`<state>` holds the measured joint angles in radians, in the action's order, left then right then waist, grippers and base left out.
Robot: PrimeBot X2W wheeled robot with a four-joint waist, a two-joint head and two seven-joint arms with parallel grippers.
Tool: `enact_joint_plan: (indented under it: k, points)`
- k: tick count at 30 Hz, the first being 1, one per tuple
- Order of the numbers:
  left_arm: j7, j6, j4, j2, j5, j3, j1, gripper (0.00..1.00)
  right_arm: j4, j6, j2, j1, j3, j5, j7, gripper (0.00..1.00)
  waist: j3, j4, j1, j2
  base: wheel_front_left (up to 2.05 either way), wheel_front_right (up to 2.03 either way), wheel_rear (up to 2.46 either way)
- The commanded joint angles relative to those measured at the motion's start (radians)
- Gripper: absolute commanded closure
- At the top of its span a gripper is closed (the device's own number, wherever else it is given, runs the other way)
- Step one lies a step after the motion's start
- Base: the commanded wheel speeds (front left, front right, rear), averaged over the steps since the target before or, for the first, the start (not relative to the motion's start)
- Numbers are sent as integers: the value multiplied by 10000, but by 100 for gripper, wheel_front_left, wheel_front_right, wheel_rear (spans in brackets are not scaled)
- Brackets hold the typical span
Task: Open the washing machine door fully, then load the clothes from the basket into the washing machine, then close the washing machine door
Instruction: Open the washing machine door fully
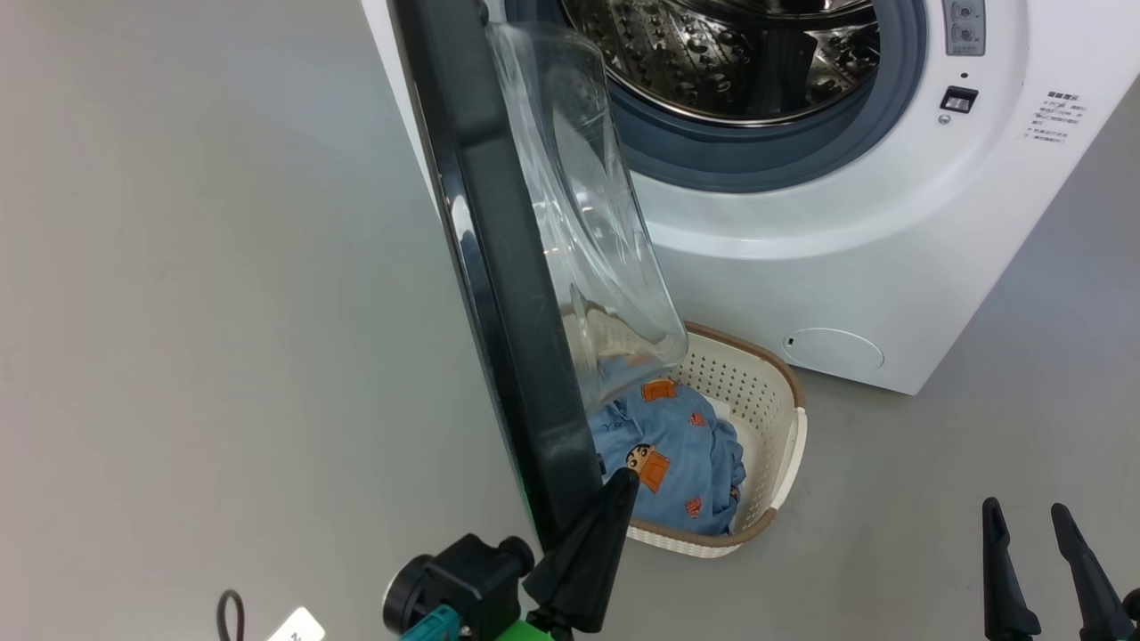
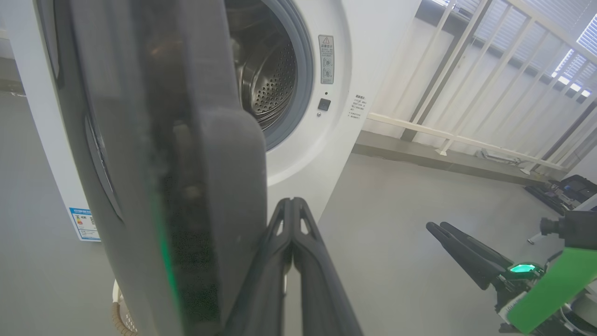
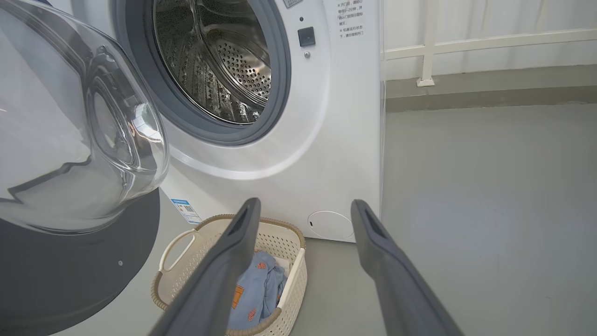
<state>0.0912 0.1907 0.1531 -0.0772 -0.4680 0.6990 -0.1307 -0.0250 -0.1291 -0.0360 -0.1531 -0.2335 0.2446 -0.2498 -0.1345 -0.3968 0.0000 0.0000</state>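
Washing machine door (image 1: 499,294) stands roughly half open, edge-on to the head camera, glass bowl bulging towards the drum (image 1: 712,53). The left gripper (image 1: 623,481) has its fingers pressed together into one dark wedge, holding nothing, with the tip right at the door's free edge on the glass side. Whether it is actually touching the door, I cannot tell. The right gripper (image 1: 1025,507) waits well away from the door, fingers spread wide and empty.

The basket (image 1: 784,392) sits on the floor directly under the door's glass bowl, with the blue printed clothes (image 1: 677,445) heaped inside.

So opening looks like the step in hand, and it is not finished. The danger is a slip. A narrow closed tip on a glossy curved rim could skate off mid-push, leaving the door short of fully open. That matters, because the bowl overhangs the basket. A reach for the clothes with the door like this could knock the glass, or nudge the basket aside. If the wedge slides down the door instead, it could snag fabric.
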Motion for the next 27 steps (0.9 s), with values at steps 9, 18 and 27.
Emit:
enact_joint_plan:
  k: [9,18,27]
  points:
    - [6,340,389,-195,151,-442,-260,100,186,-16,-143,324,329,-28,-120,0,32,-90,0,0,0,0,0]
    - [28,508,542,-252,220,-552,-327,100,161,-16,-143,344,321,-13,-120,0,-11,-254,0,0,0,0,0]
    - [14,621,684,-357,253,-611,-331,100,154,-16,-143,336,338,-40,-120,0,-43,-479,0,0,0,0,0]
